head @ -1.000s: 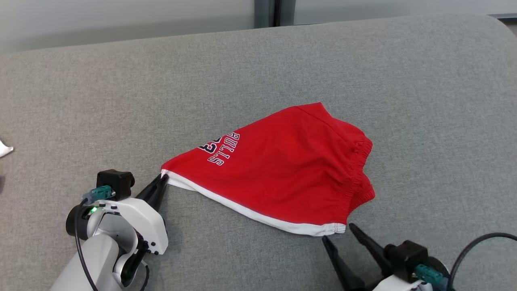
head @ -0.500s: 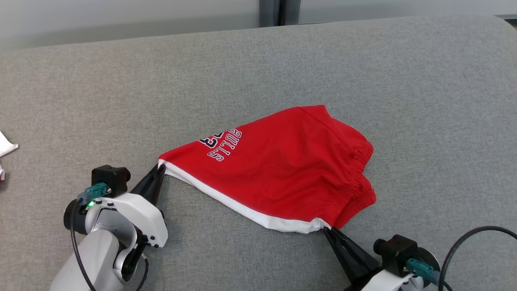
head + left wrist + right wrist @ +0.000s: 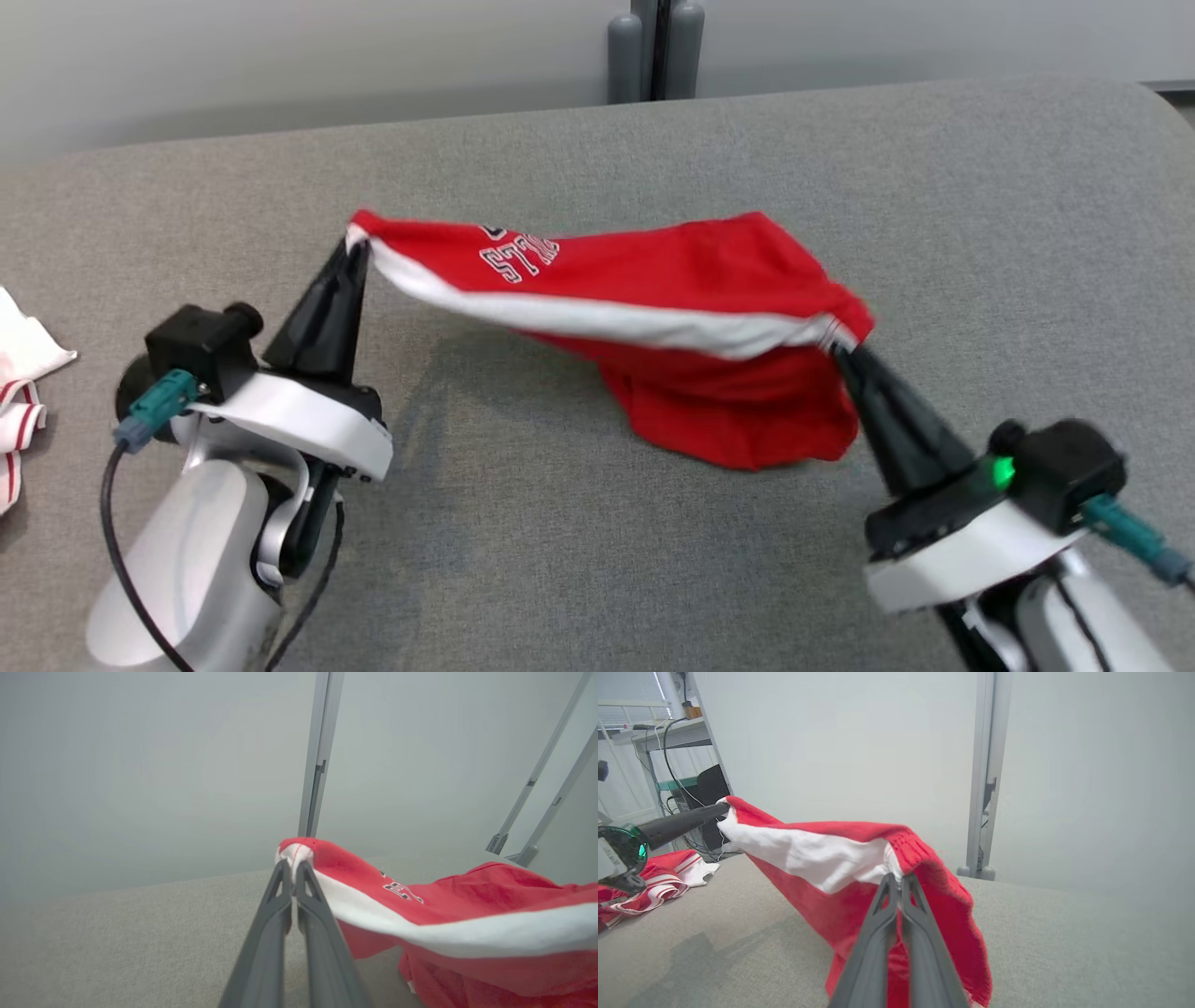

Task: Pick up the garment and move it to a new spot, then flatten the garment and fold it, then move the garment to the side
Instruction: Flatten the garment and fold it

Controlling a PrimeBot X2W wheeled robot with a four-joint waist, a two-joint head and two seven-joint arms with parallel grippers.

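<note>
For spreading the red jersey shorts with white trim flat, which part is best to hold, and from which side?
Grip the white trim band at its two end corners, one per arm, from the robot's side. The left gripper and right gripper hold it so, jaws shut: the band pulls straight and the red jersey shorts hang below.
</note>
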